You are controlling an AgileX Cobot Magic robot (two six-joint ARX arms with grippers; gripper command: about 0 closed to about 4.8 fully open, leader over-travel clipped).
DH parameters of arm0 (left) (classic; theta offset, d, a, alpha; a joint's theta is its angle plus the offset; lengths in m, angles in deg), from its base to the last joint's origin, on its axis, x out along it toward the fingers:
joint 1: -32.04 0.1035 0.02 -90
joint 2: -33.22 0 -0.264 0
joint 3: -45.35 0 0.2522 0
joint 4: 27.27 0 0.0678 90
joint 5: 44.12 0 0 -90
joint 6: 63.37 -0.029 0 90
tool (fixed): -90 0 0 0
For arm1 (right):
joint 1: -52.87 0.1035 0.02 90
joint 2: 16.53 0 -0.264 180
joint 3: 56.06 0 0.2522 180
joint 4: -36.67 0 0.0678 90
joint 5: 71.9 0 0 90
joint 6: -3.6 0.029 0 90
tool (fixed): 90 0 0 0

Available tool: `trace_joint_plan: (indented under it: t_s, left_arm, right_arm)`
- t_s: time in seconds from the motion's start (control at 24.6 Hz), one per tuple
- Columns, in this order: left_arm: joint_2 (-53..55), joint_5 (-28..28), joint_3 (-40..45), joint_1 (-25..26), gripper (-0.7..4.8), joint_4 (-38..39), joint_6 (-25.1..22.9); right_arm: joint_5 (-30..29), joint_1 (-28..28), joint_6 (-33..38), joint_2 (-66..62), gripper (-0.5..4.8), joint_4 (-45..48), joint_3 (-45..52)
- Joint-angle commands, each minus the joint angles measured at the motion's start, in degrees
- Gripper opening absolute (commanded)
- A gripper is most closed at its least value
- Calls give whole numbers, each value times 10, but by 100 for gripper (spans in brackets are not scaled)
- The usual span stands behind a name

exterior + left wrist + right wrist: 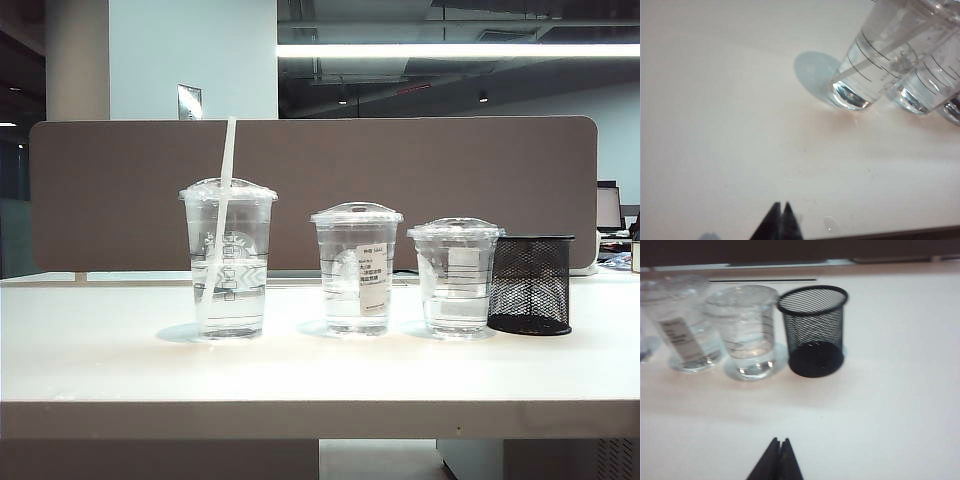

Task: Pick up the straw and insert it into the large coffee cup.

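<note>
On table — straw in large coffee cup | left end effector, right end effector together

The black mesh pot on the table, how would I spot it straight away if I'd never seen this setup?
On the white table stands a row of three clear lidded cups. At the row's right end, beside the shortest cup, sits the black mesh pot. It alone is dark, see-through wire mesh, open-topped and empty.
</note>
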Motion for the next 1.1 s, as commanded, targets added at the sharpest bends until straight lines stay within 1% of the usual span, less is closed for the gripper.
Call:
trace_joint_plan:
  t_s: [0.04,0.16,0.57,0.69,0.81,0.85,0.89,0.94,1.1]
  left_arm:
    - [0,1,-1,0,-3,-6,-2]
    - [0,1,-1,0,-3,-6,-2]
    - [0,1,-1,0,-3,-6,-2]
    - [0,1,-1,0,-3,-6,-2]
    - [0,1,-1,0,-3,-6,-2]
    - [0,1,-1,0,-3,-6,-2]
    - [0,1,-1,0,-3,-6,-2]
    - [0,1,-1,0,-3,-6,-1]
    - [0,1,-1,0,-3,-6,-2]
  right_arm:
    - [21,0,-13,1,0,-2,1]
    - [22,-1,-35,1,0,-1,2]
    - [34,0,-28,1,0,-1,2]
    - [65,-1,-7,1,0,-3,2]
    - [106,-1,-6,1,0,-5,2]
    - [137,0,-5,1,0,-6,2]
    - [149,0,-3,1,0,-5,2]
    - [157,0,-1,1,0,-5,2]
    - [155,0,-1,1,0,-6,2]
